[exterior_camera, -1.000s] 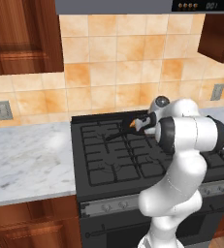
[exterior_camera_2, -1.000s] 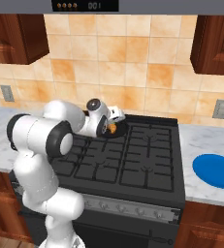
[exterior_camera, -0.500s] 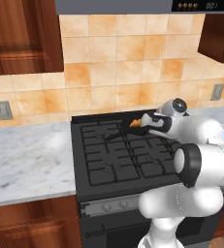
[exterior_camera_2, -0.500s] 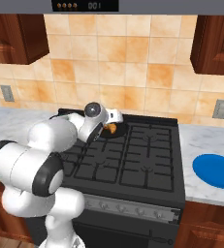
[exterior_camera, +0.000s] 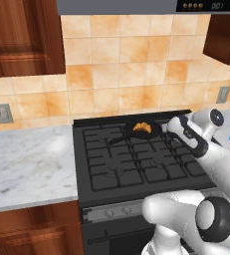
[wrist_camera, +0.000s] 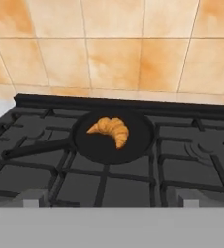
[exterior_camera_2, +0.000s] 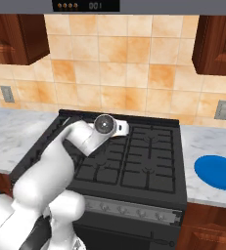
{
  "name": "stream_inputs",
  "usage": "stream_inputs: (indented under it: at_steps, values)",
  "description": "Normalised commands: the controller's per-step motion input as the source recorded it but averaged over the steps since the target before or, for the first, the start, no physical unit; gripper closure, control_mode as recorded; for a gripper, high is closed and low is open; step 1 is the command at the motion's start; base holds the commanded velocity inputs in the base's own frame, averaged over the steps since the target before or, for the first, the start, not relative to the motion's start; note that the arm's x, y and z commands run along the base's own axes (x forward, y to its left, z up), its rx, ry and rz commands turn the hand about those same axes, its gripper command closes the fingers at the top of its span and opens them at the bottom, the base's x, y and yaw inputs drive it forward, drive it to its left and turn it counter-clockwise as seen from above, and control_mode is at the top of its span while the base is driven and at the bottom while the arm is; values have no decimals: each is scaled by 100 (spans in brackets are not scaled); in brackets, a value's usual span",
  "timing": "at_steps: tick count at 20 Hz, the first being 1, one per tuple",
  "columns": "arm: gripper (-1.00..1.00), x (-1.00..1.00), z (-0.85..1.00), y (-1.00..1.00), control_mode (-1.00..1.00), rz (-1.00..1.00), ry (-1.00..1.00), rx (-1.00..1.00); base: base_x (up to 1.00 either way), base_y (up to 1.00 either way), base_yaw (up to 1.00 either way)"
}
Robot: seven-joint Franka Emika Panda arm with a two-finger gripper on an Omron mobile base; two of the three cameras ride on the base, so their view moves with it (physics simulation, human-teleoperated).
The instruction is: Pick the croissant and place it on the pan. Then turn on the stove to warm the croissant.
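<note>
The pan [wrist_camera: 114, 138] sits on a rear burner of the stove [exterior_camera: 136, 159], at the centre of my hand view, and the croissant [wrist_camera: 111, 130] lies inside it, slightly up and left of the pan's middle. In the left base view the croissant [exterior_camera: 142, 128] shows as a small orange spot in the pan [exterior_camera: 142, 130] at the upper middle of the stove.

In the hand view the croissant's long axis runs from left to lower right, its curved back toward the top of the frame and both tips pointing down. The pan's handle [wrist_camera: 36, 148] reaches out to the left edge of the frame.

My fingers [wrist_camera: 35, 197] stand wide apart at the bottom of the hand view, one tip at lower left, one at lower right, with nothing between them. My gripper [wrist_camera: 111, 198] is apart from the pan, on the near side.

Half a second ago my hand was at the pan with the croissant by it; now it has drawn back to the right of the left base view, and the croissant lies free.
</note>
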Motion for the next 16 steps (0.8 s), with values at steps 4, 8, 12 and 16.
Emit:
stream_inputs:
  at_steps: [4, 8, 12, 16]
  values:
    - [-100, -72, 17, -18, -100, 0, -4, 15, 0, 0, 0]
    - [-100, -76, 13, -18, -100, 0, 0, 20, 0, 0, 0]
    - [-100, -70, 9, -9, -100, 0, 0, 21, 0, 0, 0]
    - [-100, -66, 1, -3, -100, 0, 0, 15, 0, 0, 0]
